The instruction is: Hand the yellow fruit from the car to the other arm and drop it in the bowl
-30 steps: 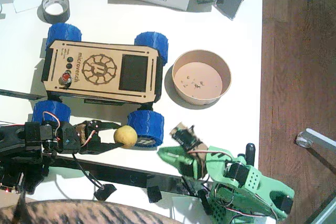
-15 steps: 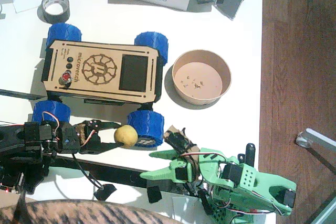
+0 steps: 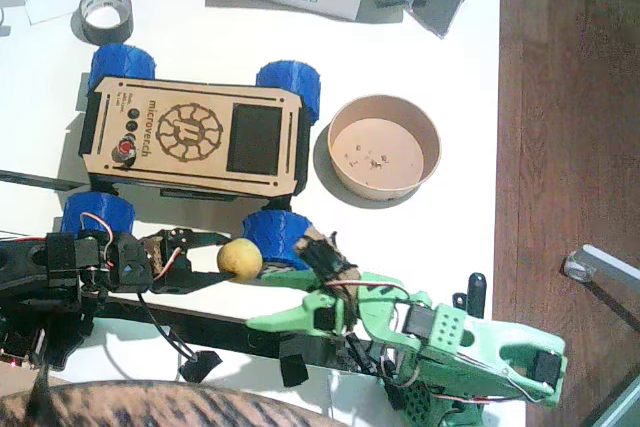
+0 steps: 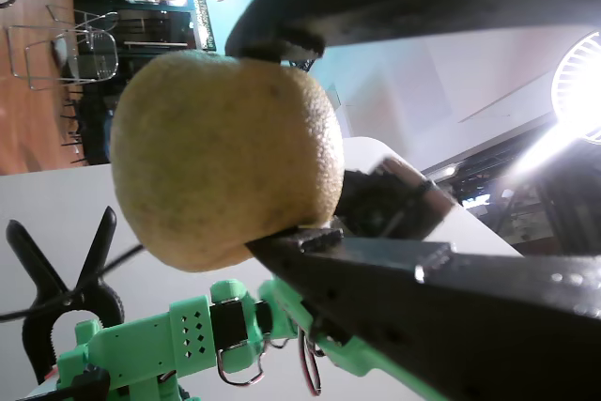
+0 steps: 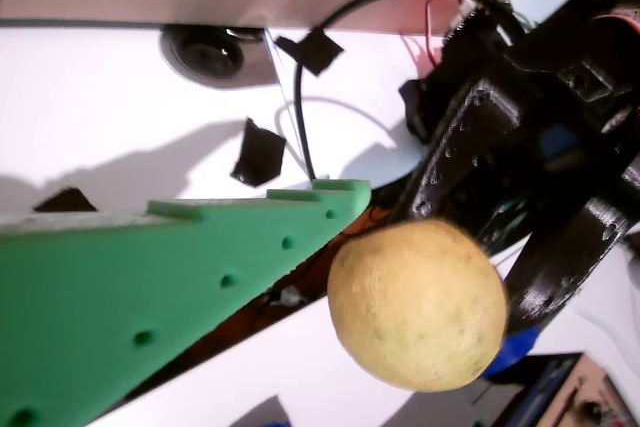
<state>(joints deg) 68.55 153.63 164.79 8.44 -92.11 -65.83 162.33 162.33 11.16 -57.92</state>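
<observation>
The yellow fruit (image 3: 240, 259) is off the car (image 3: 193, 137) and held above the surface near its front edge, clamped between the 2 fingers of the black left arm's hand (image 3: 222, 259), just beside the car's front-right blue wheel (image 3: 277, 237). So the pick-up looks done; the handover is in progress, and the drop into the bowl (image 3: 385, 147), which sits to the right of the car near the surface's right edge and holds only crumbs, is still to come. The light green right arm (image 3: 450, 342) reaches leftward with its hand (image 3: 262, 319) pointed at the fruit, its tip just below and to the right of it; the fixed view does not show clearly whether the green jaws are spread or whether they touch the fruit. In a wrist view, the fruit (image 4: 221, 161) fills the frame with a black finger above and another below pressing on it, which confirms the left grip, and the green arm (image 4: 178, 340) shows behind it. In another wrist view, 1 green finger (image 5: 160, 292) lies just left of the fruit (image 5: 418, 305), seemingly not quite touching; the 2nd green finger is out of frame, so I cannot tell that hand's opening. A grey tape roll (image 3: 103, 14) sits at the surface's back-left corner.
</observation>
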